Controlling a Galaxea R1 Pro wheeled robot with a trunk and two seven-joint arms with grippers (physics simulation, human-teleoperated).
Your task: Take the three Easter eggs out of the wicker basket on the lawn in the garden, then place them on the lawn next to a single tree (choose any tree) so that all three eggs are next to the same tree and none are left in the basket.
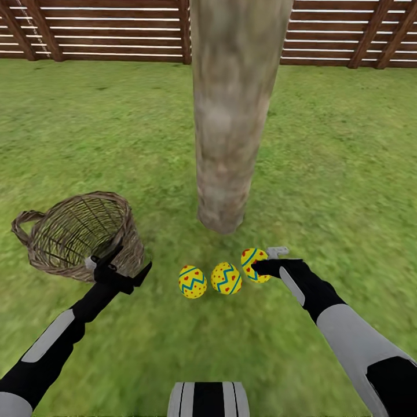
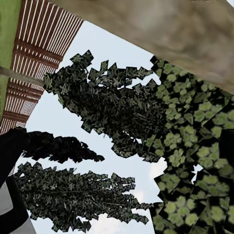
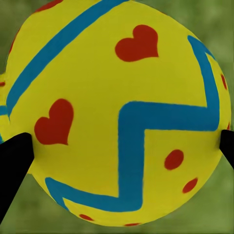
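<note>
Each egg is yellow with a blue zigzag band and red hearts and dots. Three eggs lie in a row on the lawn [image 1: 324, 174] just in front of the tree [image 1: 231, 116]: the left egg [image 1: 192, 282], the middle egg [image 1: 226, 278] and the right egg [image 1: 253, 263].

The right fingers [image 1: 262, 267] sit on either side of the right egg [image 3: 117, 112]; in the right wrist view one dark fingertip [image 3: 14, 165] touches each flank of the shell, so they pinch the egg. The middle egg lies just beside these fingers, the left egg beyond it.

One basket [image 1: 75, 234], brown open-weave wicker with a loop handle, stands tilted on the grass. The left fingers [image 1: 116, 263] overlap its near rim; they are spread, not pinching the rim.

One thick grey-brown trunk is cut off at the top edge. A slatted wooden fence [image 1: 92, 29] runs behind. The left wrist view shows blurred foliage [image 2: 112, 112] against sky.
</note>
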